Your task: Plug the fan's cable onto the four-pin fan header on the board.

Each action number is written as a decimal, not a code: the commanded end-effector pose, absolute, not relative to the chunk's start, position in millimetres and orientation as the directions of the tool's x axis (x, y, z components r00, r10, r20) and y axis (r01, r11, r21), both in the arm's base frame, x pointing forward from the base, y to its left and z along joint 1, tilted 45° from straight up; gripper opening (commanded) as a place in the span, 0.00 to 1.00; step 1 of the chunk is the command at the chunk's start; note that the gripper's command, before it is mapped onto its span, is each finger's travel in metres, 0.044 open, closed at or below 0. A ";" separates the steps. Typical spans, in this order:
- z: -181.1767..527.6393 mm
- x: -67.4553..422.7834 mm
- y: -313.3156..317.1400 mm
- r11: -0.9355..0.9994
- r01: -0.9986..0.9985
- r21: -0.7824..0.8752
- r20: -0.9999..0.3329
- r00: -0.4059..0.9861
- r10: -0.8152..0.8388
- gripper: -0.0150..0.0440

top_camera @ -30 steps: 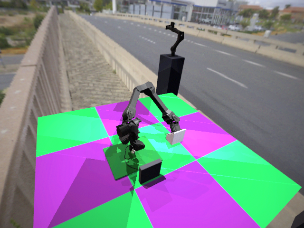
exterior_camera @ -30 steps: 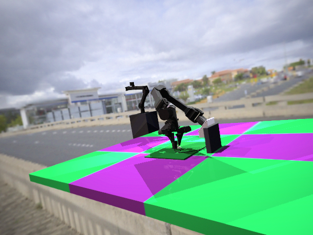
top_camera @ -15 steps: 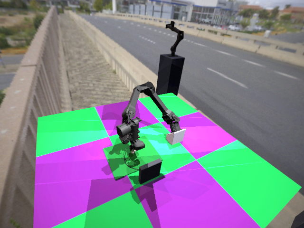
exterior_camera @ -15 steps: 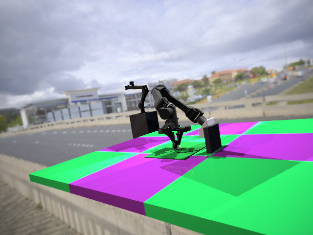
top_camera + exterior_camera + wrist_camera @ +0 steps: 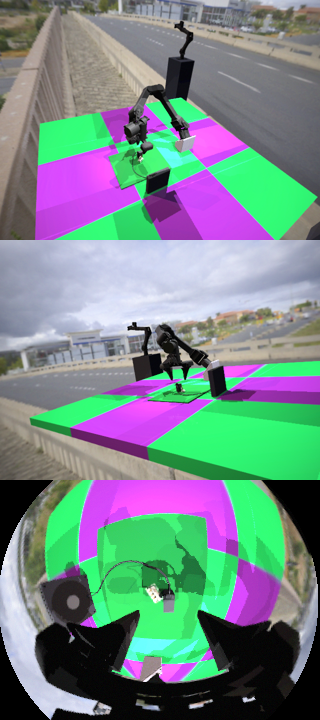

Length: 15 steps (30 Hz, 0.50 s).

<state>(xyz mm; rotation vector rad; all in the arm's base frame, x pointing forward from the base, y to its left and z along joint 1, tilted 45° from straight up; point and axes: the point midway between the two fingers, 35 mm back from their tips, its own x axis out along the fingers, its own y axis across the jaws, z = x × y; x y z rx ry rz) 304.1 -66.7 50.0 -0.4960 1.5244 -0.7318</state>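
Note:
The green board (image 5: 121,178) (image 5: 170,398) (image 5: 115,535) lies flat. The small whitish header (image 5: 140,159) (image 5: 183,390) (image 5: 153,594) stands on it, with its pin side showing in the wrist view. The dark plug (image 5: 139,154) (image 5: 178,387) (image 5: 169,602) stands right beside the header, not over it; whether they touch I cannot tell. A thin black cable (image 5: 132,166) (image 5: 192,394) (image 5: 131,561) curves from the plug to the square black fan (image 5: 158,180) (image 5: 217,381) (image 5: 66,600). My gripper (image 5: 178,379) (image 5: 168,613) is open and empty, its tips above the plug and clear of it.
The fan stands upright by the board's edge. A whitish angular block (image 5: 186,144) (image 5: 213,366) (image 5: 151,667) stands at my arm's base. A second dark arm (image 5: 186,45) (image 5: 147,339) stands on a black pedestal (image 5: 179,77) (image 5: 147,366) beyond the table.

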 end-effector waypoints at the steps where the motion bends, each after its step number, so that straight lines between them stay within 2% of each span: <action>1: 45.7 301.9 -71.6 0.698 0.110 -0.707 -0.707 -0.102 -0.700 1.00; 15: 29.5 299.9 -87.7 0.698 0.110 -0.708 -0.706 -0.101 -0.700 1.00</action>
